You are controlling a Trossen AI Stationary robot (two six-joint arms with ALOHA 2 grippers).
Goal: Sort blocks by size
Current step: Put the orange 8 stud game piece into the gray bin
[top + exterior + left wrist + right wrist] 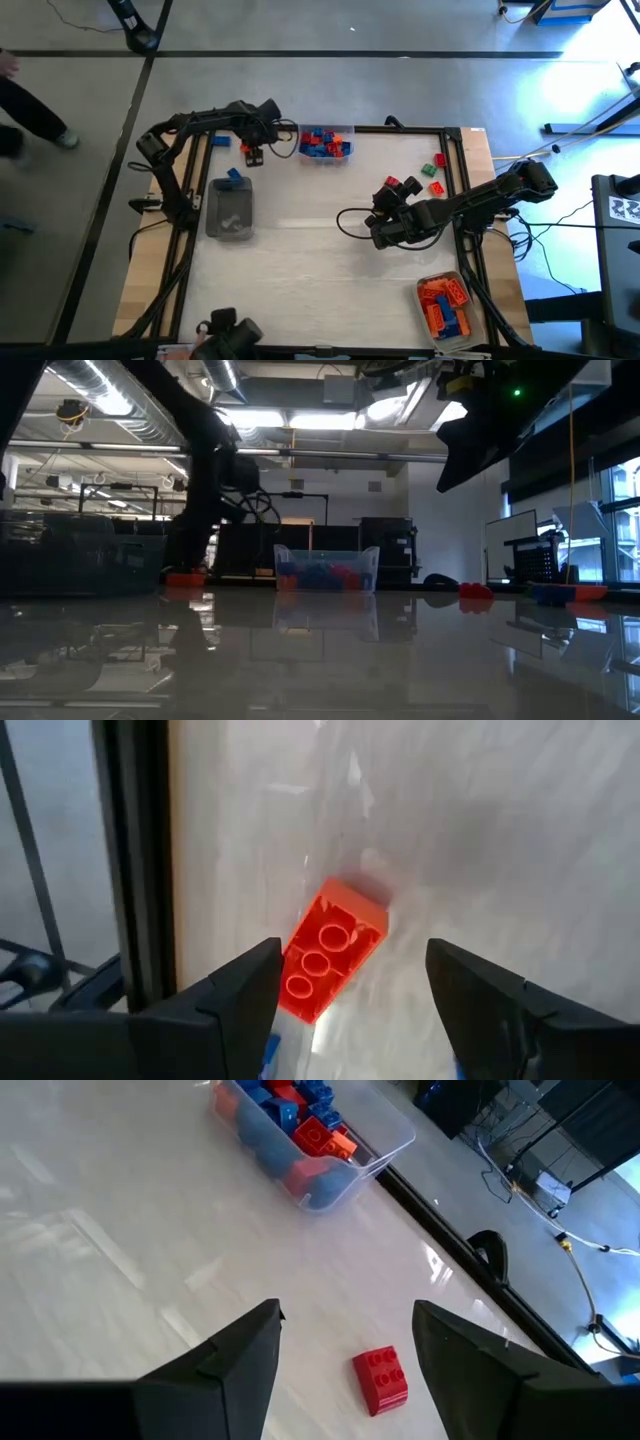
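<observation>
Two claws at work over the counter [320,270], each poised above a single loose brick. Left claw [350,990] near the far left corner, fingers apart and holding nothing, straddling an orange brick [332,963] that lies flat on the surface close to the counter's dark edge rail [140,870]; seen from above just beside the far tray of blue and red blocks [325,143]. Right claw [345,1355] out toward the right side, fingers likewise apart and empty, with a red brick [381,1378] lying on the counter between them but lower down, not yet touched. Elsewhere: a clear tray at the left [229,207] with a blue brick [235,177] at its far end, a tray of orange and blue blocks [445,303] at the near right, and a few red and green loose blocks [432,170] by the right rail. Judged as the pick-up step of sorting, mid-task, with several blocks unsorted. Next, probably: lower each claw squarely over its brick, close across the short sides, lift clear, then carry to the tray matching that size.
</observation>
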